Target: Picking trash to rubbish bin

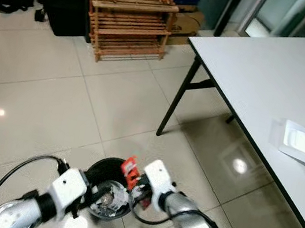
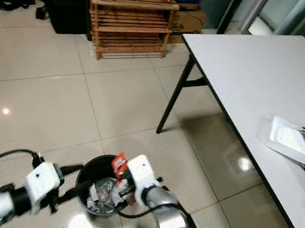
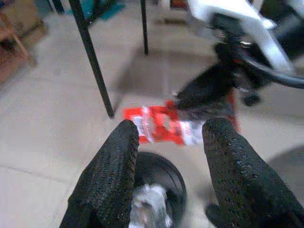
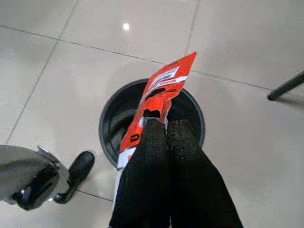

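A red and white wrapper is pinched in my right gripper, which is shut on it directly above the round black bin. The bin stands on the tiled floor just in front of me and holds crumpled silvery trash. In the eye views the wrapper sticks up beside the right wrist over the bin's rim. My left gripper is open, its fingers spread a little to the left of the bin and pointing toward the wrapper.
A white table on black legs runs along the right, with white paper items on it. A wooden slatted rack, a black case and cardboard boxes stand at the back. Bare tiled floor lies between.
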You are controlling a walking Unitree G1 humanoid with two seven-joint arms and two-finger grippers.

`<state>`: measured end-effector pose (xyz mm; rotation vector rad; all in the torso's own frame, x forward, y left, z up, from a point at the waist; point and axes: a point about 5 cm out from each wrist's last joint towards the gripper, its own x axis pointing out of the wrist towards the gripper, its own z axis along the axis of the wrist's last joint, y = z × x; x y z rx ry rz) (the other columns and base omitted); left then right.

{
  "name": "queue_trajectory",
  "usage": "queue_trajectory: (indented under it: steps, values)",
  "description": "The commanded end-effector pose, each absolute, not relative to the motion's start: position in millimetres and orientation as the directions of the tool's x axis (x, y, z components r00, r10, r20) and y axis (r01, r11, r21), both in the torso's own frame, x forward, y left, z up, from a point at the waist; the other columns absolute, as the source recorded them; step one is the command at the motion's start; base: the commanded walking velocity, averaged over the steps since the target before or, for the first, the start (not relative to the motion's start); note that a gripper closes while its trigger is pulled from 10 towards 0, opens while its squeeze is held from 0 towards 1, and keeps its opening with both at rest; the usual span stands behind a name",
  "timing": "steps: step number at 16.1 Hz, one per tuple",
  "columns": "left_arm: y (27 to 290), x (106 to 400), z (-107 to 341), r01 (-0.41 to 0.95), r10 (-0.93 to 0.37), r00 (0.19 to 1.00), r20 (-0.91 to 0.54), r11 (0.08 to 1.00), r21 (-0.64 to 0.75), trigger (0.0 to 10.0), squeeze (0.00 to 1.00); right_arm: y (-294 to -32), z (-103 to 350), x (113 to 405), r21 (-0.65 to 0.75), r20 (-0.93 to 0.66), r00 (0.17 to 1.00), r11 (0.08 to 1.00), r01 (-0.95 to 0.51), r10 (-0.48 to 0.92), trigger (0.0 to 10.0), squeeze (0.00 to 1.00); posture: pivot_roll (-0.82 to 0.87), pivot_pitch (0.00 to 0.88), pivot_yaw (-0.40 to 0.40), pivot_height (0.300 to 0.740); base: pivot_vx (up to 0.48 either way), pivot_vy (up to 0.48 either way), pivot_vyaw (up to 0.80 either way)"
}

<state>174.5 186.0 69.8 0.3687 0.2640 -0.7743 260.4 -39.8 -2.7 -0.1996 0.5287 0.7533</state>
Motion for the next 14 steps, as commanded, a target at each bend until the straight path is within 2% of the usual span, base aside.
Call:
queue_trajectory:
  steps: [1,4,9,10,11,12,14]
  values:
    - [189.1,169.6,76.9,0.738,-0.624,0.664,-0.411,0.634,0.229,10.0,0.0,-36.9,-4.1,262.9,0.023,-0.515,0.621,0.734,-0.679,0.591,10.0,0.0,0.09,0.141,-0.137,0.74,0.0,0.0,0.0]
    - [192.0,165.9,80.6,0.745,-0.618,0.652,-0.439,0.629,0.221,10.0,0.0,-22.9,7.1,272.4,0.114,-0.443,0.656,0.764,-0.635,0.611,10.0,0.0,0.1,0.144,-0.13,0.74,0.0,0.0,0.0]
    - [189.0,164.8,85.8,0.745,-0.607,0.646,-0.463,0.634,0.207,10.0,0.0,-5.0,36.1,289.3,0.164,-0.251,0.725,0.767,-0.621,0.641,10.0,0.0,0.1,0.143,-0.126,0.74,0.0,0.0,0.0]
    - [188.5,165.3,86.2,0.745,-0.605,0.645,-0.467,0.636,0.204,10.0,0.0,-2.7,41.2,291.5,0.176,-0.213,0.728,0.759,-0.627,0.652,10.0,0.23,0.1,0.142,-0.124,0.74,0.0,0.0,0.0]
    - [188.2,165.4,86.4,0.744,-0.605,0.645,-0.467,0.637,0.203,10.0,0.0,-2.4,41.8,291.9,0.186,-0.207,0.729,0.758,-0.625,0.652,10.0,0.65,0.1,0.142,-0.123,0.74,0.0,0.0,0.0]
    - [187.8,165.8,86.9,0.743,-0.603,0.645,-0.469,0.638,0.201,10.0,0.0,-1.7,41.9,292.2,0.201,-0.203,0.728,0.755,-0.624,0.655,10.0,1.0,0.09,0.141,-0.122,0.74,0.0,0.0,0.0]
    - [187.5,166.4,87.4,0.743,-0.6,0.644,-0.474,0.639,0.2,10.0,0.0,0.9,41.4,290.3,0.226,-0.195,0.712,0.737,-0.637,0.675,10.0,1.0,0.09,0.14,-0.12,0.74,0.0,0.0,0.0]
